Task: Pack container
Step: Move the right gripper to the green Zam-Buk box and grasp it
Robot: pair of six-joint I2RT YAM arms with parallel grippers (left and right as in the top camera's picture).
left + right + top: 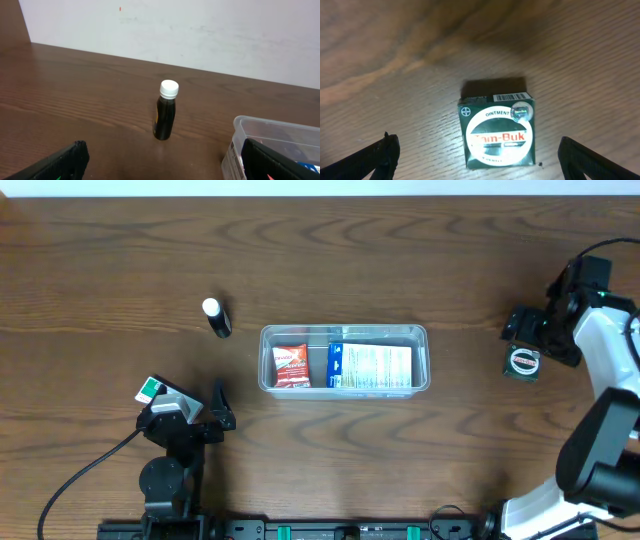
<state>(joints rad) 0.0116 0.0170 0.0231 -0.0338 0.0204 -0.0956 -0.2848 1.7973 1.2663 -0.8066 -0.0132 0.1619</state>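
The left tool [222,408] sits raised on its folded arm, jaws spread wide and empty. The right tool [522,330] points downward on its extended arm, jaws likewise wide apart.

Open table [100,260] all round container [344,329]. At its 10 o'clock dark bottle [216,317] upright, at 3 o'clock ointment box [521,363], both well apart. Inside, red packet [291,366] and blue-white box [372,365] cover most floor.

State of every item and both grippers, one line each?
container: open, no lid, partly packed
red packet: flat inside container, left end
blue box: flat inside container, right side
bottle: upright, capped, on table outside container
ointment box: closed, on table, untouched
left gripper: open, empty
right gripper: open, over ointment box
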